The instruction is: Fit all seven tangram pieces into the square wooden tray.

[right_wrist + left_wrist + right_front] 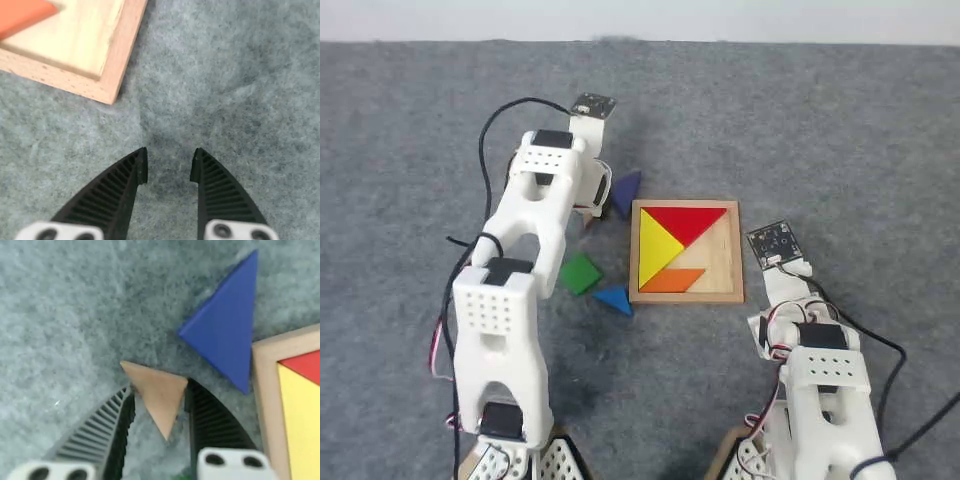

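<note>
The square wooden tray (pixel 685 297) holds a red triangle (pixel 690 222), a yellow triangle (pixel 655 248) and an orange parallelogram (pixel 672 280). Its right part is bare wood. Left of it on the carpet lie a dark blue triangle (pixel 625 190), a green square (pixel 580 272) and a small blue triangle (pixel 614 298). My left gripper (pixel 159 390) is open around a tan triangle (pixel 161 399), close to the dark blue triangle (pixel 227 330) and the tray's rim (pixel 265 390). Beside a tray corner (pixel 125 55), my right gripper (pixel 169 167) hangs open over bare carpet.
Grey carpet covers the table. The left arm (pixel 535 215) stretches along the tray's left side, above the loose pieces. The right arm (pixel 810 350) stands at the tray's near right corner. Open carpet lies behind and to the right of the tray.
</note>
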{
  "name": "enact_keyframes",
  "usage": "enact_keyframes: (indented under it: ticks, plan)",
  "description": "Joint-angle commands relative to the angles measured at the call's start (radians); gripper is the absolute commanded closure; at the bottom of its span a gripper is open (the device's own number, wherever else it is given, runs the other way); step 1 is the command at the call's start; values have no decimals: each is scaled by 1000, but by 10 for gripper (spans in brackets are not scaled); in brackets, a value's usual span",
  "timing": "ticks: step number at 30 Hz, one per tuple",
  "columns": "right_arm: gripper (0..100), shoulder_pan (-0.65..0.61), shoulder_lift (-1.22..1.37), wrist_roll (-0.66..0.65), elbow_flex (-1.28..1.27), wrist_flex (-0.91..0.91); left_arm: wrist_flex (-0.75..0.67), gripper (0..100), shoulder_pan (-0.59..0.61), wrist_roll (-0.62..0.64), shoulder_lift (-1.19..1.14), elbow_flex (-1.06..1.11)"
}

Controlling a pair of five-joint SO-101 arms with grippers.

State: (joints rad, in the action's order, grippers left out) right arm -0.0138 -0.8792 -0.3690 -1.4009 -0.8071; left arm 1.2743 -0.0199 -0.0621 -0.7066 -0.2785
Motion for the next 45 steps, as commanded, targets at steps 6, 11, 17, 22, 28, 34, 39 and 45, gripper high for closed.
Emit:
enact_keyframes:
  ticks: [6,11,17,22,28,34,39,45]
  plan:
    - [840,-7,-25,-14,5,27,95,942,0,-32,-54,-124]
    - [840,-7,-25,-14,5,27,117,968,9,-34,-32,-142]
    - [840,-7,-25,-14,5,27,152,955,2,-25,107,-136]
    - [840,-7,-25,-14,5,27,60,861,11,75,152,-139]
    - [840,-7,-25,-14,5,27,-77,836,-3,170,6,-165]
    - [840,-7,-25,-14,5,27,72,837,5,129,-163,-334]
    - [840,-7,-25,-14,5,27,324,898,5,69,-242,-473]
    - [840,-7,-25,-14,5,27,450,943,17,2,-250,-501]
